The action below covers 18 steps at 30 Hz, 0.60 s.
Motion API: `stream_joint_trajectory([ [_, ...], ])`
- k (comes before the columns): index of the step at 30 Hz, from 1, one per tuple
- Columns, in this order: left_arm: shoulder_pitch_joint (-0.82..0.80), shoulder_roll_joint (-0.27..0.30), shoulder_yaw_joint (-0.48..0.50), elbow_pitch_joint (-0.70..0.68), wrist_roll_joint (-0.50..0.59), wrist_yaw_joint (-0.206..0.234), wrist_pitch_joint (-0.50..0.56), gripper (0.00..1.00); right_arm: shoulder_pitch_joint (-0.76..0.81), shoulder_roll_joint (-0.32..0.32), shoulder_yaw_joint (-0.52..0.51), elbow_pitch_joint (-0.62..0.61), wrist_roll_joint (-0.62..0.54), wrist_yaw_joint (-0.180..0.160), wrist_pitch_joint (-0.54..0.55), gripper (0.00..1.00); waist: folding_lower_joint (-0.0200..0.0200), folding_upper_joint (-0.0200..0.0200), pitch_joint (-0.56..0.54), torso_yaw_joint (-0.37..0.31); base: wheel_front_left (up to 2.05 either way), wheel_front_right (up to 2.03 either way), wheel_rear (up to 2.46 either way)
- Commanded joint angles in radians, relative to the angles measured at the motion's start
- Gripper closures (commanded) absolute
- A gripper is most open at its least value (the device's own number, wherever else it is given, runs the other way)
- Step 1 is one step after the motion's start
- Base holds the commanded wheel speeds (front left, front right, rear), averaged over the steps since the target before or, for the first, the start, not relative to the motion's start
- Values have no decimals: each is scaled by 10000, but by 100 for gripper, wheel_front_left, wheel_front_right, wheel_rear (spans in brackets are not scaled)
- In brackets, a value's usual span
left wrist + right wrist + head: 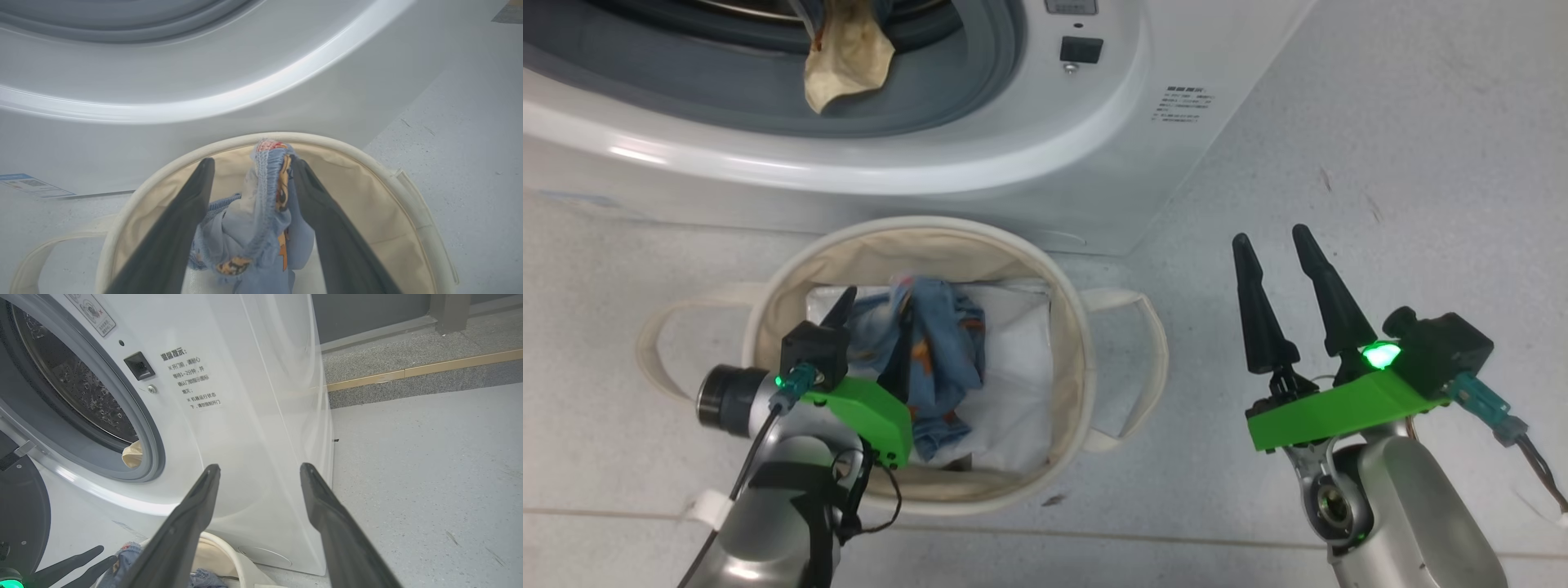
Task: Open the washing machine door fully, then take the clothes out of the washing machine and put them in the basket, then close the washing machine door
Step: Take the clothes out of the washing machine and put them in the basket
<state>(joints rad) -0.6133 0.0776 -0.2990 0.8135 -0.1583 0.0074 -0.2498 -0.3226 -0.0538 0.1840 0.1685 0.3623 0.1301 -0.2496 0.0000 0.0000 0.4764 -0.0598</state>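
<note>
**Head view:** The round cream canvas basket (915, 225) with 2 loop handles stands on the pale floor. Just behind it is the white front-loading washing machine (1045, 175), whose drum mouth is uncovered. A beige cloth (845, 61) hangs over the grey seal, well above the basket. The light blue clothes with orange-brown prints (939, 351) lie crumpled inside the basket on a flat white sheet (1017, 367). The left gripper (874, 327) reaches down into the basket. The right gripper (1272, 241) hovers over bare floor well to the right of the basket, its 2 fingers spread and holding nothing.

**Left wrist view:** The left gripper (252, 161) has its jaws released and wide apart inside the basket (380, 163). The clothes (261, 212) bunch up between the fingers, leaning on 1 of them and clear of the other.

**Right wrist view:** The right gripper (260, 467) is spread to the right of the basket (229, 547), facing the washing machine (253, 428). The clothes (122, 555) show at the rim. The black-rimmed washing machine door (20, 514) stands swung away beyond the basket.
</note>
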Motion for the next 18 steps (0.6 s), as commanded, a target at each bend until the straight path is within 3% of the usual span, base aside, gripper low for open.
stream_joint_trajectory([
  [1,169,134,347,-395,92,6,-119,0,46,36,201,-280,-28,6,-122,0,0,0,-124,57,0,0,0],
  [18,2436,1,1085,-4393,332,-37,-120,0,563,36,289,84,32,6,-122,0,0,0,-2013,804,0,0,0],
])
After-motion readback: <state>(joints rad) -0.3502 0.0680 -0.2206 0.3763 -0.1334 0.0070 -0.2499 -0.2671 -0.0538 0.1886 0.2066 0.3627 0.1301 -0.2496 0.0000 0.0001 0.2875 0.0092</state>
